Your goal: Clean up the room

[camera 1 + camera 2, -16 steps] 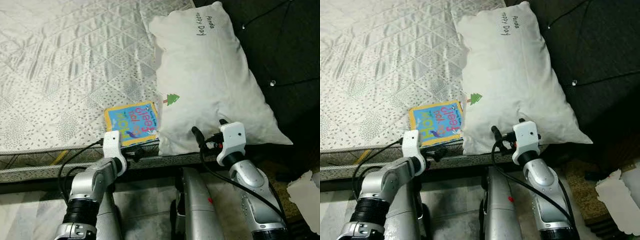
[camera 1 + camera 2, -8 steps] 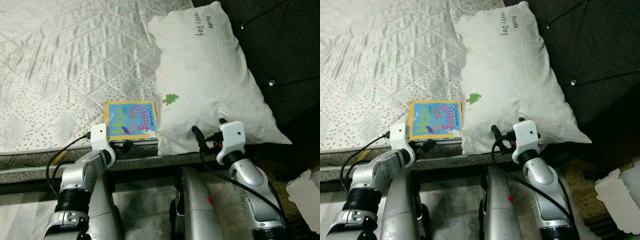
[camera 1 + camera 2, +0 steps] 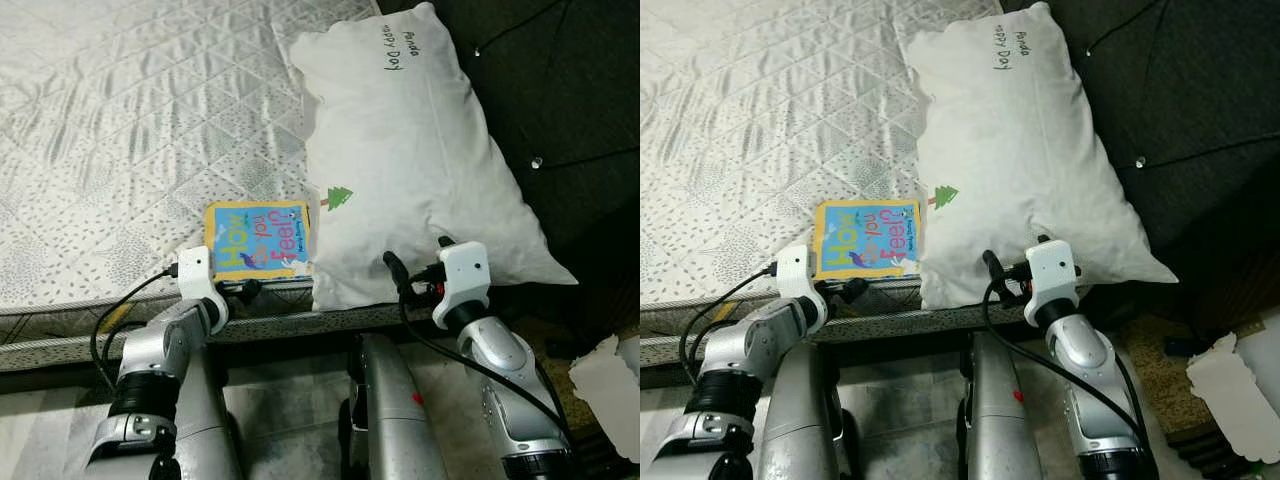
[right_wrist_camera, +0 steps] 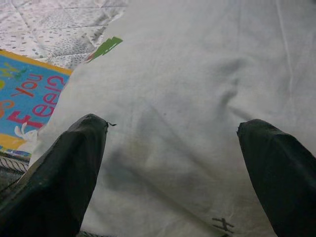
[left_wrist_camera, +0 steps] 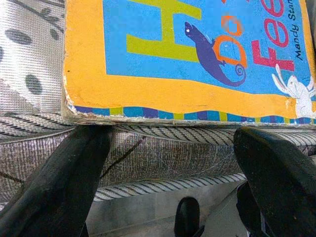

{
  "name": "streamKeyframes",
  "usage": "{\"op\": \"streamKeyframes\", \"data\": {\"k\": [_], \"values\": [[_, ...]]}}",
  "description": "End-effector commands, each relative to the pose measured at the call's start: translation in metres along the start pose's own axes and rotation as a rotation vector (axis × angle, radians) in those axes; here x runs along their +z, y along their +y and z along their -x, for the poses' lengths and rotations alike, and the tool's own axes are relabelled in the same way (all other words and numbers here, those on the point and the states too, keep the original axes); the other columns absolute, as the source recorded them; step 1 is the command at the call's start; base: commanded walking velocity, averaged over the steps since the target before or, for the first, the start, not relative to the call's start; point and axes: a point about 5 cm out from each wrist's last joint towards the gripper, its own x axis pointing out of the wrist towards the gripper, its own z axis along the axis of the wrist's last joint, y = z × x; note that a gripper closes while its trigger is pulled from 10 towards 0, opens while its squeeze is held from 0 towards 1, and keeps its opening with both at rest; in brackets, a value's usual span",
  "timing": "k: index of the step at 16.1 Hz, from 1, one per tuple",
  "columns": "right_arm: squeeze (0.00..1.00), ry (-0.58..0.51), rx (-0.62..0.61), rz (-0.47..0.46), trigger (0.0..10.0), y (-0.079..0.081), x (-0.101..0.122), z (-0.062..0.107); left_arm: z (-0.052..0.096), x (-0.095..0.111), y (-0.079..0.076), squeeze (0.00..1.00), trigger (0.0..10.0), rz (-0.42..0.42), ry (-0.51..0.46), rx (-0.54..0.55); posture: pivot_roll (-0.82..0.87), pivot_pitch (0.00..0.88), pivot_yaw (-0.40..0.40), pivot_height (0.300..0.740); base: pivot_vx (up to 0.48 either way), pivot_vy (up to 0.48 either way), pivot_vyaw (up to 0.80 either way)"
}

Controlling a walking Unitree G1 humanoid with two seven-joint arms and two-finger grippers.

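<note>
1. Both pairs of jaws stand wide apart, holding nothing.
2. Left gripper (image 5: 168,163) sits at the near edge of the mattress (image 3: 120,120), its black fingers (image 5: 59,182) spread just below the front edge of the picture book (image 3: 258,240), not touching it as far as the wrist view shows.
3. That book lies flat on the quilted mattress at its near edge, cover up: blue with a yellow-orange border, coloured lettering, a purple lizard and a small white rabbit. Its right side is just beside, perhaps touching, the pillow (image 3: 410,150).
4. Right gripper (image 4: 173,163) hovers over the near end of the white pillow, fingers (image 4: 64,173) spread to either side of the fabric.
5. On the pillow are a small green tree print (image 3: 341,197) near the book and handwritten black words (image 3: 402,44) at the far end.
6. A torn white paper (image 3: 605,380) lies on the dark floor at the robot's right.
</note>
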Motion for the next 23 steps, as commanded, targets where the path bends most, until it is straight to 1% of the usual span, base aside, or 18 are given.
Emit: {"op": "streamKeyframes", "data": {"k": [1,2,3,5,6,7,8,9,10,12,13,14,15,17,22,23], "values": [[0.0,0.015,-0.007,0.007,10.0,-0.003,-0.003,0.001,0.004,0.015,0.012,1.0,10.0,-0.015,-0.064,0.055,-0.04,0.155,-0.086,0.551,0.0,0.0,0.0],[0.0,0.014,-0.008,0.007,10.0,-0.003,-0.004,0.0,0.006,0.021,0.02,1.0,10.0,-0.015,-0.079,0.077,-0.04,0.151,-0.084,0.551,0.0,0.0,0.0],[0.0,0.014,-0.009,0.008,10.0,-0.003,-0.004,0.0,0.007,0.024,0.024,1.0,10.0,-0.016,-0.088,0.09,-0.04,0.149,-0.085,0.551,0.0,0.0,0.0],[0.0,0.014,-0.009,0.009,10.0,-0.004,-0.004,-0.001,0.007,0.026,0.025,1.0,10.0,-0.018,-0.091,0.092,-0.04,0.149,-0.085,0.551,0.0,0.0,0.0],[0.0,0.014,-0.008,0.009,10.0,-0.004,-0.004,-0.001,0.006,0.025,0.02,1.0,10.0,-0.023,-0.093,0.085,-0.04,0.146,-0.086,0.551,0.0,0.0,0.0],[0.0,0.013,-0.007,0.011,10.0,-0.003,-0.004,-0.001,0.005,0.024,0.014,0.93,10.0,-0.032,-0.095,0.071,-0.04,0.146,-0.086,0.551,0.0,0.0,0.0],[0.0,0.013,-0.007,0.012,10.0,-0.004,-0.005,-0.001,0.004,0.023,0.009,0.71,10.0,-0.04,-0.1,0.061,-0.04,0.143,-0.086,0.551,0.0,0.0,0.0],[0.0,0.013,-0.007,0.012,10.0,-0.004,-0.005,-0.001,0.004,0.024,0.008,0.66,10.0,-0.04,-0.11,0.066,-0.04,0.142,-0.087,0.551,0.0,0.0,0.0],[0.0,0.013,-0.005,0.013,10.0,-0.004,-0.005,-0.001,0.004,0.027,0.01,0.54,10.0,-0.041,-0.132,0.088,-0.04,0.141,-0.087,0.551,0.0,0.0,0.0],[0.0,0.013,-0.002,0.013,10.0,-0.003,-0.005,-0.002,0.006,0.035,0.019,0.43,10.0,-0.047,-0.17,0.145,-0.04,0.141,-0.087,0.551,0.0,0.0,0.0],[0.0,0.014,-0.001,0.012,10.0,-0.003,-0.005,-0.002,0.009,0.039,0.024,0.13,10.0,-0.049,-0.192,0.167,-0.03,0.138,-0.086,0.551,0.0,0.0,0.0],[0.0,0.014,0.0,0.011,10.0,-0.003,-0.006,-0.002,0.009,0.04,0.026,0.03,10.0,-0.046,-0.2,0.177,-0.03,0.137,-0.086,0.551,0.0,0.0,0.0],[0.0,0.014,0.003,0.011,10.0,-0.003,-0.006,-0.003,0.009,0.041,0.027,0.0,10.0,-0.046,-0.205,0.188,-0.03,0.137,-0.086,0.551,0.0,0.0,0.0],[0.0,0.013,0.004,0.011,10.0,-0.003,-0.006,-0.003,0.009,0.04,0.027,0.0,10.0,-0.05,-0.204,0.189,-0.03,0.135,-0.087,0.551,0.0,0.0,0.0],[0.0,0.012,0.003,0.012,10.0,-0.002,-0.006,-0.004,0.006,0.038,0.018,0.0,10.0,-0.055,-0.215,0.182,-0.03,0.134,-0.084,0.551,0.0,0.0,0.0],[0.0,0.012,0.002,0.01,10.0,-0.002,-0.006,-0.004,0.006,0.035,0.011,0.0,10.0,-0.063,-0.212,0.168,-0.03,0.134,-0.083,0.551,0.0,0.0,0.0]]}}
